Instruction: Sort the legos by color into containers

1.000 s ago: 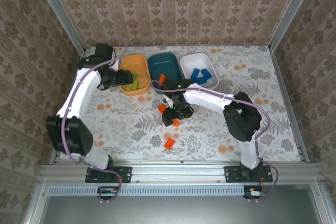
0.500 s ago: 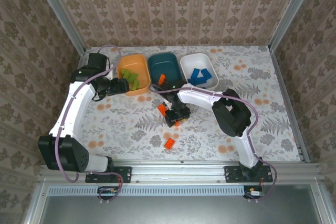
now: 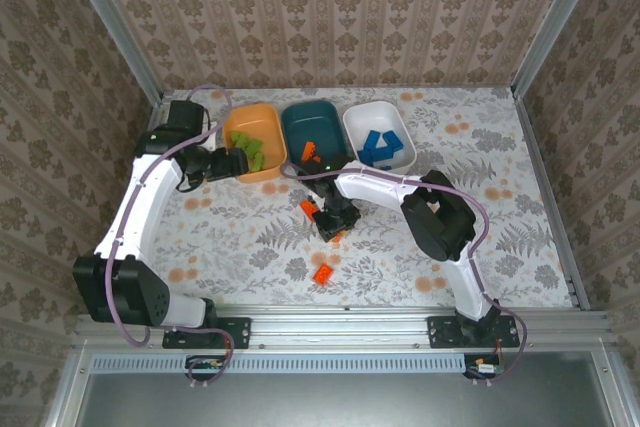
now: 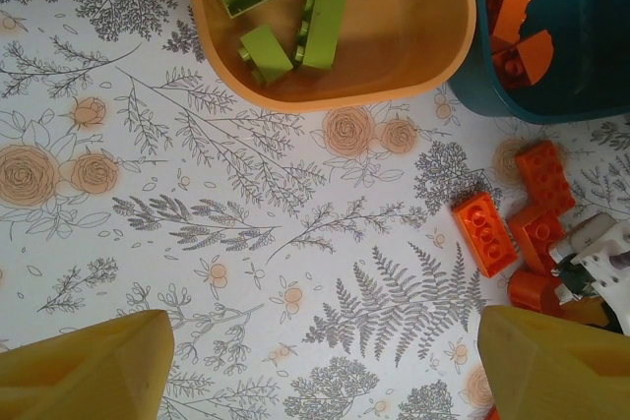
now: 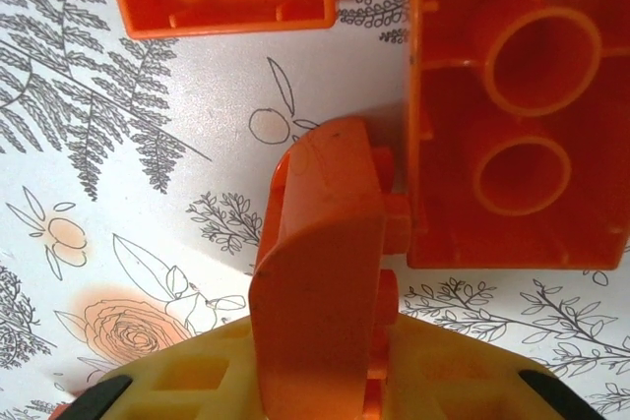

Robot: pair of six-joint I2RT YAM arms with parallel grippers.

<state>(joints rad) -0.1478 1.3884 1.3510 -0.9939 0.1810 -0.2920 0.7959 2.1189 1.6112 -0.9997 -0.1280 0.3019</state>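
Green bricks (image 4: 285,7) in orange bowl (image 4: 404,46), blue bricks (image 3: 378,143) in white bowl (image 3: 348,127). My right claw (image 3: 336,223) pinches an orange brick (image 5: 320,243); loose bricks (image 4: 482,233) wait mid-frame. Left claw (image 4: 315,371) spread.

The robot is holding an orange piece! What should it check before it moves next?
1. Right hand shut on the curved orange lego: ok.
2. Big orange brick beside it not caught too: cannot tell, it sits very close.
3. Teal bowl holds orange legos, so it is the right home: ok.
4. Left hand open, beside the orange bowl, out of the way: ok.
5. Every orange lego put away: not ok, a loose orange lego lies near the front.
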